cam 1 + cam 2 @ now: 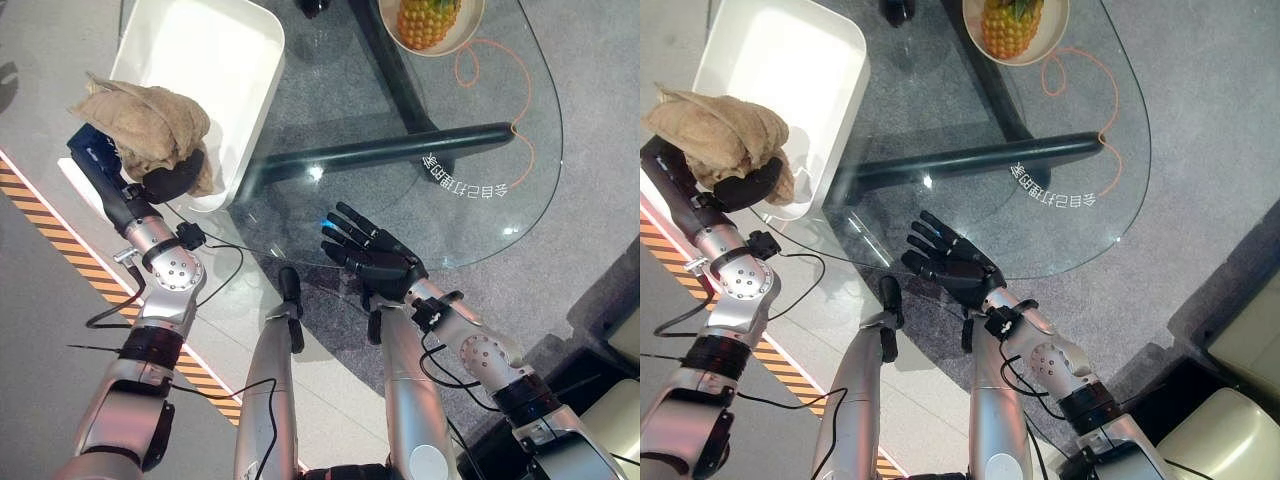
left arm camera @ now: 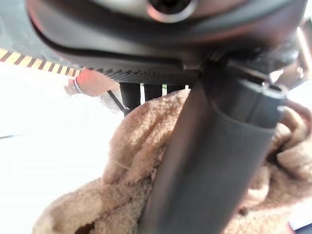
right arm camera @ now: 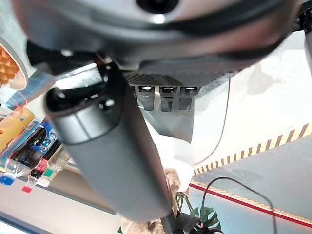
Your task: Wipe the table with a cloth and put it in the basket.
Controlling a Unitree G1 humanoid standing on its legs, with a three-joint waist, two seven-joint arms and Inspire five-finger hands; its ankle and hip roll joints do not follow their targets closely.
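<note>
Two robot hands show: the left robot hand (image 1: 168,178), at nine o'clock, has its fingers curled round the crumpled tan cloth (image 1: 145,122), held over the near rim of the white basket (image 1: 240,60). Near the centre, the right robot hand (image 1: 375,258) hovers with fingers spread, empty, over the glass bench (image 1: 480,120). A pineapple (image 1: 427,20) sits at twelve o'clock.

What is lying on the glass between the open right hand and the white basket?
Nothing: in the left eye view, the round glass table is bare between the right hand and the white rectangular basket; a dark table leg shows through it.

Tan cloth (image 1: 145,122), white basket (image 1: 215,60), yellow-orange pineapple (image 1: 428,20).
</note>
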